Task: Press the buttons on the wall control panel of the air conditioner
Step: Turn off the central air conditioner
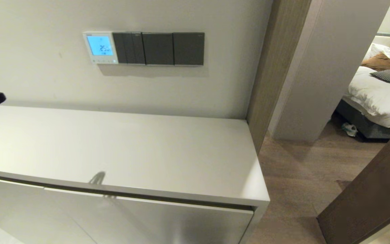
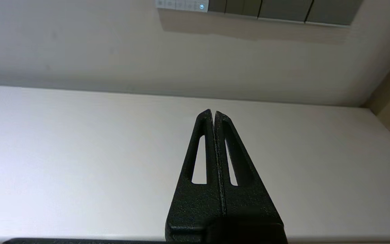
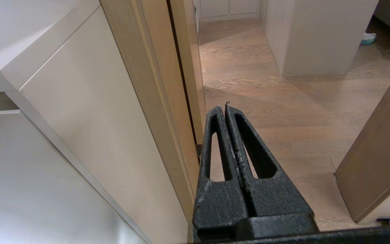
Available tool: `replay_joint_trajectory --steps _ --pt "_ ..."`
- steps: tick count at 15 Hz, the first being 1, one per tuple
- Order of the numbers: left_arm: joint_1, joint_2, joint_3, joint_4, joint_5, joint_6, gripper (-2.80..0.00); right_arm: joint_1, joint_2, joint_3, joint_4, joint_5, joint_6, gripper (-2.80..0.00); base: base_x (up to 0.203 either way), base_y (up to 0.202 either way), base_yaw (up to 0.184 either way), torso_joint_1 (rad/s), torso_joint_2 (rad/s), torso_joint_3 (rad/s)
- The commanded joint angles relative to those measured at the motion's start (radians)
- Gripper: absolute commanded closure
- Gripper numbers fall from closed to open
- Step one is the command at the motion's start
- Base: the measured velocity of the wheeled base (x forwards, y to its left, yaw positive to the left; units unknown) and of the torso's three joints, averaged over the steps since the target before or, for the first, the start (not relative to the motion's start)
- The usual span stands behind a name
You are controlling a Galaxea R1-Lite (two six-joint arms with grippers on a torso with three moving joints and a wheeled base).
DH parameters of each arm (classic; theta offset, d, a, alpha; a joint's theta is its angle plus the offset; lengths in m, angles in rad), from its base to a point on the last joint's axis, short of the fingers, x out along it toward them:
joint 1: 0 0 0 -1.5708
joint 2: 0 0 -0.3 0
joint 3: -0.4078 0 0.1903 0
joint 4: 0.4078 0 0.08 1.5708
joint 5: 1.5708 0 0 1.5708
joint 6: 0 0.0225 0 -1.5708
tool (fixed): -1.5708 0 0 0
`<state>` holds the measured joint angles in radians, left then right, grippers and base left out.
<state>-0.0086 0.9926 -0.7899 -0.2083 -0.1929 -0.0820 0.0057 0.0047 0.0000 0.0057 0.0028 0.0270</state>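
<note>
White and lit blue, the wall control panel (image 1: 100,47) hangs well above the cabinet top (image 1: 130,149), so the left gripper (image 2: 213,112), fingers pressed together, should rise and poke the buttons (image 2: 182,5) gently with its tip.

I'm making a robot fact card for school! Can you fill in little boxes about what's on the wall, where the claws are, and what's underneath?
wall panel: small square white plastic control panel with a blue-lit screen
buttons: row of tiny white keys along its bottom edge, untouched
beside it: three dark grey switch plates
left claw: shut, over the white cabinet top, well below the panel
right claw: shut, low beside the cabinet, above the wooden floor
</note>
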Motion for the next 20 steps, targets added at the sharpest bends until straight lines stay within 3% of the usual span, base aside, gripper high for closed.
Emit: replay_joint_trajectory --steps 1,8,12,20 --pt "-0.036 0.187 -0.075 -0.026 -0.008 -0.009 0.00 0.000 0.000 0.002 0.000 0.000 -0.001 0.00 0.000 0.000 0.000 0.000 0.00 0.000" --pt "-0.182 0.463 -0.301 -0.077 -0.005 -0.106 0.00 0.000 0.000 0.002 0.000 0.000 -0.001 0.00 0.000 0.000 0.000 0.000 0.00 0.000" --pt "-0.192 0.607 -0.392 -0.155 0.009 -0.115 0.00 0.000 0.000 0.002 0.000 0.000 0.000 0.00 0.000 0.000 0.000 0.000 0.00 0.000" --pt "-0.173 0.816 -0.594 -0.178 0.032 -0.105 0.00 0.000 0.000 0.002 0.000 0.000 -0.001 0.00 0.000 0.000 0.000 0.000 0.00 0.000"
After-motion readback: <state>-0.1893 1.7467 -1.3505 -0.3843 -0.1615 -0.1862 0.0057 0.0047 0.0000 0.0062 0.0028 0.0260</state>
